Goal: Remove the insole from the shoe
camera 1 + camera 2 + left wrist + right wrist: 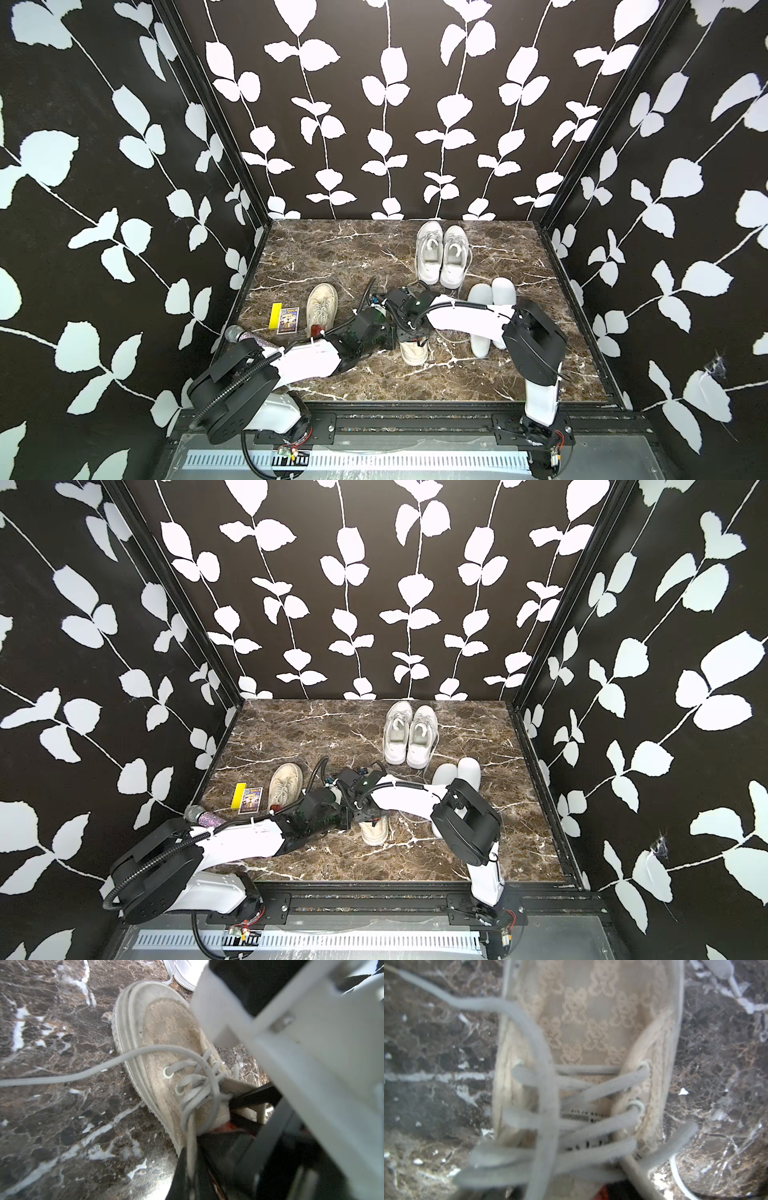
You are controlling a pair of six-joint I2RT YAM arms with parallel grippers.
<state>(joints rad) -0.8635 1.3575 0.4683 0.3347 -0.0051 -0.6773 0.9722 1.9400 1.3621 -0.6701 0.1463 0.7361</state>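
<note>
ROBOT ARMS CONVERGE ON SNEAKER. Two arms meet over a beige lace-patterned shoe at lower ctr of the marble table. In both top views only one rounded end of it shows below the wrists. The L arm reaches in from lower left and the R arm from the right, wrists just beside each other above the shoe.

L jaws are clenched tight, pinching a shoelace in the left wrist view. R jaws: can't tell whether released or gripping. In the left wrist view two black fingers poke into the shoe's mouth w/ a beige flap between them. Which arm they belong to can't be told.

The insole, as far as shows, is inside the shoe. Only an orange-red patch is visible in the mouth, right of ctr, and it can't be confirmed as the insole. Grey laces lie loose across the tongue in the right wrist view.

Elsewhere on the table:
- a matching beige sneaker left of ctr
- a yellow box and a printed card just beside it
- a glittery microphone at the left edge
- a pair of white sneakers at upper ctr
- white slippers lower right of those, partly under the R arm
</note>
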